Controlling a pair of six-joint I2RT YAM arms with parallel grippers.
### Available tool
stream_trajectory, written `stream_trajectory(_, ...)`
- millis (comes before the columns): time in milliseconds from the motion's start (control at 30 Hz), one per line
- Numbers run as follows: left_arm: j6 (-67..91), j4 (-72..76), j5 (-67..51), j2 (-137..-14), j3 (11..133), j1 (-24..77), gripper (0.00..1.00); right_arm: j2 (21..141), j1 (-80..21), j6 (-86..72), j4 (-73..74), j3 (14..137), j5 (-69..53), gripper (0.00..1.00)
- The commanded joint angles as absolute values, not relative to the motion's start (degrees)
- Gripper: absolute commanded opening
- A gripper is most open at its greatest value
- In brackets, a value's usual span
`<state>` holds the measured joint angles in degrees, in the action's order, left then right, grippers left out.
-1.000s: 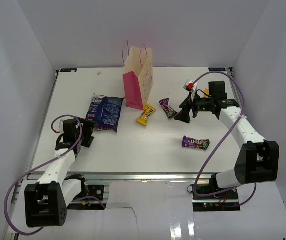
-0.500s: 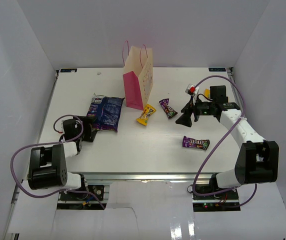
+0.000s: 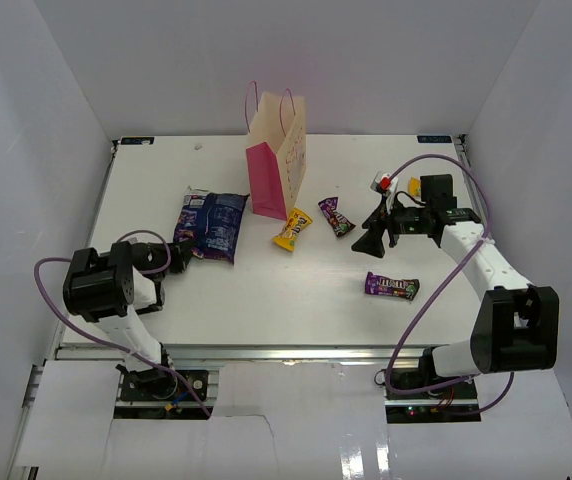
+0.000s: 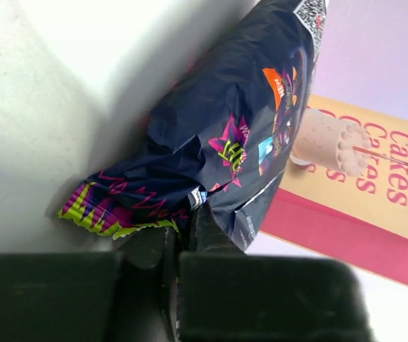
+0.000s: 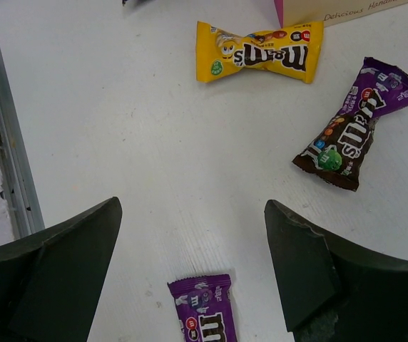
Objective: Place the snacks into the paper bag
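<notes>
The left gripper [image 4: 179, 239] is pinched shut on the near edge of the blue snack bag [image 3: 211, 225], lying on the desk [image 3: 266, 295] left of the upright paper bag [image 3: 278, 160], while the right gripper [image 5: 190, 214] hangs open near a purple packet [image 3: 392, 286].

On the table [image 3: 266, 300] we see the paper bag [image 3: 278, 150] standing upright toward the back, about in the middle. The snack bag [image 3: 210, 226] lies flat to the left of it and a little nearer to the front. Just before the paper bag, at its right side, lies the first M&M's packet [image 3: 292, 229]; the second M&M's packet [image 3: 335, 216] lies near on its right without touching it, and the third M&M's packet [image 3: 392, 286] lies well apart from both, further right and closer to the front edge.
</notes>
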<state>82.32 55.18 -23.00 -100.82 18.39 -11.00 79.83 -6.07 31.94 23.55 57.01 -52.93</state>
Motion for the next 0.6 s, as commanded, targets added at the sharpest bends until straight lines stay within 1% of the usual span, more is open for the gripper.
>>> stream_trajectory(0, 82.44, 64.42, -28.91, -101.7, 18.1, -11.6, 0.04, 77.61, -5.89, 32.78, 24.26, 56.16, -54.14, 0.87)
stream_trajectory(33, 80.7, 61.81, -29.87, -98.99, 18.28, -11.78, 0.0, 77.52, -5.89, 33.04, 24.52, 55.99, -54.05, 0.86)
stream_trajectory(100, 76.66, 55.67, -30.5, -94.42, 20.47, -12.48, 0.0, 77.0, -5.8, 33.4, 24.96, 55.9, -53.79, 0.86)
stream_trajectory(133, 70.46, 46.5, -30.32, -91.78, 21.87, -12.57, 0.0, 76.91, -5.8, 33.66, 25.22, 55.99, -53.62, 0.86)
stream_trajectory(167, 66.75, 41.19, -29.97, -86.1, 23.54, -12.57, 0.0, 76.73, -5.8, 33.75, 25.4, 56.07, -53.44, 0.86)
stream_trajectory(233, 59.97, 32.74, -28.84, -80.97, 28.9, -12.57, 0.0, 76.55, -5.63, 33.84, 25.4, 55.99, -53.26, 0.86)
stream_trajectory(267, 54.63, 26.26, -26.91, -76.16, 30.31, -12.48, 0.0, 76.64, -5.63, 33.84, 25.4, 56.07, -53.17, 0.86)
stream_trajectory(400, 46.07, 15.31, -21.89, -67.51, 37.08, -12.48, 0.0, 77.08, -5.45, 33.66, 25.31, 56.51, -53.17, 0.86)
stream_trajectory(567, 42.72, 9.76, -21.97, -64.78, 41.39, -12.57, 0.0, 77.34, -5.54, 33.49, 25.14, 57.22, -53.17, 0.86)
